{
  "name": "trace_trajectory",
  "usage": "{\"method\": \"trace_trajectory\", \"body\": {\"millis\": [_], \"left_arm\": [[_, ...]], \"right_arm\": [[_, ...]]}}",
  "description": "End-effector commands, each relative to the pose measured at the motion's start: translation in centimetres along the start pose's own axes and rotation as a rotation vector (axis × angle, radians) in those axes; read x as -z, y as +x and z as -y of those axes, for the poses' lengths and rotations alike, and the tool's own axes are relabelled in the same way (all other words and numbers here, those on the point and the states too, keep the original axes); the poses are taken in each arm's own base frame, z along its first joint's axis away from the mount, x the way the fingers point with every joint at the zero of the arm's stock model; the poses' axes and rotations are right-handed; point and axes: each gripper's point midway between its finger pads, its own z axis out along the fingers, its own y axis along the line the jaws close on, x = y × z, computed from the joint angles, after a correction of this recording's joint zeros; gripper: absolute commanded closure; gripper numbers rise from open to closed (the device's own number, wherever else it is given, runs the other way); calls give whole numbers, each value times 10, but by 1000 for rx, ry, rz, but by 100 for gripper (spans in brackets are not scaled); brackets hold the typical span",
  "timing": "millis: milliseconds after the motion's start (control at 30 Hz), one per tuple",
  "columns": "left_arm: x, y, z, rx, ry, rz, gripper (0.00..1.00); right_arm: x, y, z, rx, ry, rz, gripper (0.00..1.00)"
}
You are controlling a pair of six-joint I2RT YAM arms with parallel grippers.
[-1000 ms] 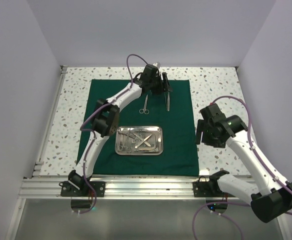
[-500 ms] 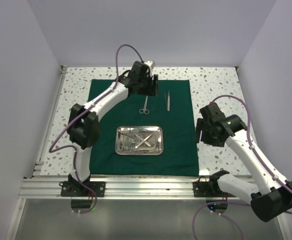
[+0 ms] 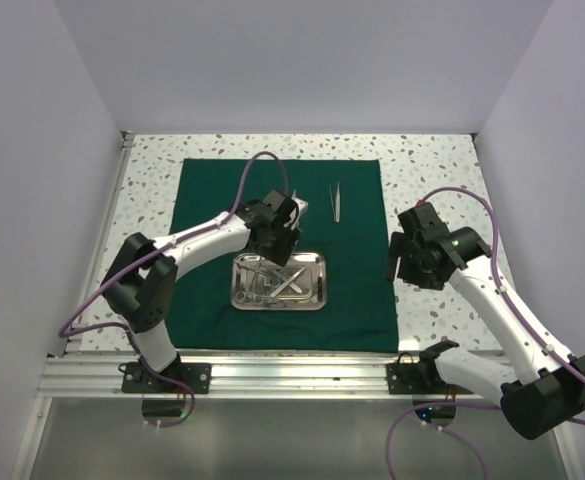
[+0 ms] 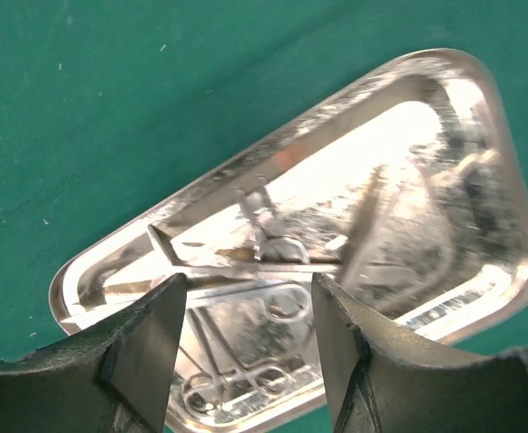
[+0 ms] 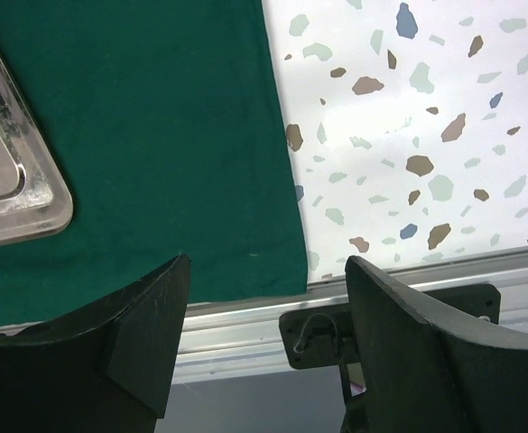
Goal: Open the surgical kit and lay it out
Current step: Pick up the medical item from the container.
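The dark green cloth (image 3: 204, 205) lies spread flat on the table. The steel tray (image 3: 317, 262) sits on its near middle and holds several silver instruments (image 3: 288, 281). Slim tweezers (image 3: 336, 203) lie on the cloth beyond the tray. The ringed forceps (image 3: 294, 198) beside them are mostly hidden by my left arm. My left gripper (image 3: 284, 240) is open and empty, just above the tray's far edge. In the left wrist view its fingers (image 4: 146, 352) frame ring-handled forceps (image 4: 264, 244) in the tray (image 4: 480, 126). My right gripper (image 3: 400, 262) is open and empty over the cloth's right edge (image 5: 277, 180).
The speckled tabletop (image 3: 432, 180) surrounds the cloth. An aluminium rail (image 3: 292, 375) runs along the near edge, and the right wrist view shows it (image 5: 245, 329) with the arm's black base bracket (image 5: 322, 334). White walls close in the back and sides.
My left arm has drawn back from the far side of the cloth to the tray, leaving the tweezers lying on the cloth. My right arm has barely moved.
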Motion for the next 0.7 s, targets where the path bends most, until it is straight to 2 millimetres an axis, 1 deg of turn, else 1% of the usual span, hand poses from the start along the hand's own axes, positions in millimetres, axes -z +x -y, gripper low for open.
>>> {"method": "trace_trajectory", "body": {"millis": [0,67,200,333,400,467,667], "left_arm": [[26,-19,15,-53,31,112,39],[27,-19,22,-62,48,114,39],[29,-16,46,-94,86,119,40],[22,-7,57,-118,94,93,41],[16,-3,58,-123,74,79,42],[12,-3,57,-118,61,76,43],[-10,3,57,-117,43,20,45]], "right_arm": [[0,-4,-6,-21,-21,13,27],[0,-3,-6,-18,-20,12,27],[1,-2,-2,-20,-10,11,27],[4,2,0,-29,-10,14,27],[5,4,3,-34,-7,17,27],[5,6,6,-38,-2,15,27],[7,13,11,-48,3,15,27]]}}
